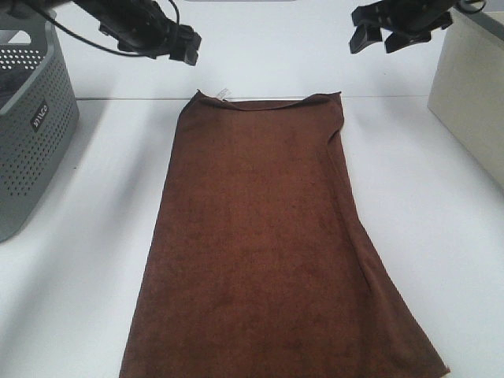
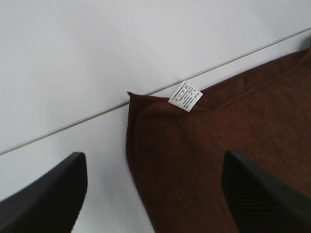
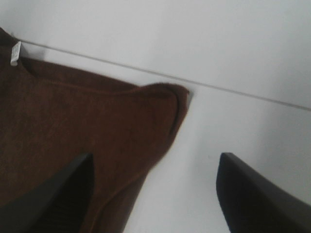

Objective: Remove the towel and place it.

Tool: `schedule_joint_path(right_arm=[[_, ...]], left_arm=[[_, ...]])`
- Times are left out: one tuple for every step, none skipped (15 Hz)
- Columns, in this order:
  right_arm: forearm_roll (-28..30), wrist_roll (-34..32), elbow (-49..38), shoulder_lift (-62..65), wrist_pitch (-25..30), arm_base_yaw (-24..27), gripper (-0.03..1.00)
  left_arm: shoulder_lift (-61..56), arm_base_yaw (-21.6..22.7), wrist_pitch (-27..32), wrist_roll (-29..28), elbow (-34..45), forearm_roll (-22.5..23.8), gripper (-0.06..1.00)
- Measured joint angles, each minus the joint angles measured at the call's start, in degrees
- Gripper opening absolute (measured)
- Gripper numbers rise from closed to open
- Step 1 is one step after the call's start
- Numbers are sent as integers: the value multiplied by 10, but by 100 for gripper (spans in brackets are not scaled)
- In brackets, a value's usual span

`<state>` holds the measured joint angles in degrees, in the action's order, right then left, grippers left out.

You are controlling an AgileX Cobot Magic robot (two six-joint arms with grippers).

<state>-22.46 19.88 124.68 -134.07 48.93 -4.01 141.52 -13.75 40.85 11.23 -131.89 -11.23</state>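
The towel [image 1: 264,244] lay spread flat on the white table [image 1: 87,260], running lengthwise from the far seam in the tabletop down to the near edge of the overhead view, where it ran out of sight. Its right side was folded over itself in a long crease, and its far right corner was slightly curled. A small white tag [image 2: 185,95] sat at the far left corner, just beside the seam.

Both arms hung above the far end, clear of the cloth. The left gripper [image 2: 153,194] hovered over the tagged corner with its fingers [image 2: 46,196] spread wide and nothing between them. The right gripper [image 3: 155,194] hovered over the opposite corner, its fingers [image 3: 257,199] likewise spread and empty.

A grey perforated basket [image 1: 31,134] stood at the left, well apart from the towel. A beige box [image 1: 472,94] stood at the right edge.
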Motion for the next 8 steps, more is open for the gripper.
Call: schedule_joint_path(right_arm=[[42, -44, 0, 32, 48, 0, 70], [70, -81, 0, 70, 88, 0, 70], [95, -102, 0, 107, 122, 1, 70], [113, -113, 1, 137, 150, 1, 70], [131, -117, 2, 164, 175, 3, 70], [139, -120, 2, 186, 195, 9, 70], [140, -129, 2, 207, 203, 23, 70], [140, -139, 2, 223, 204, 40, 70]], left_arm=[[-31, 2, 39, -34, 0, 25, 73], [-61, 4, 79, -59, 0, 56, 75], [-94, 9, 127, -83, -1, 88, 75], [-123, 16, 175, -107, -1, 121, 76], [-154, 29, 215, -123, -1, 148, 76], [-178, 52, 248, -130, -1, 174, 76], [-200, 78, 271, -135, -1, 184, 76], [-221, 107, 282, -139, -1, 185, 76]])
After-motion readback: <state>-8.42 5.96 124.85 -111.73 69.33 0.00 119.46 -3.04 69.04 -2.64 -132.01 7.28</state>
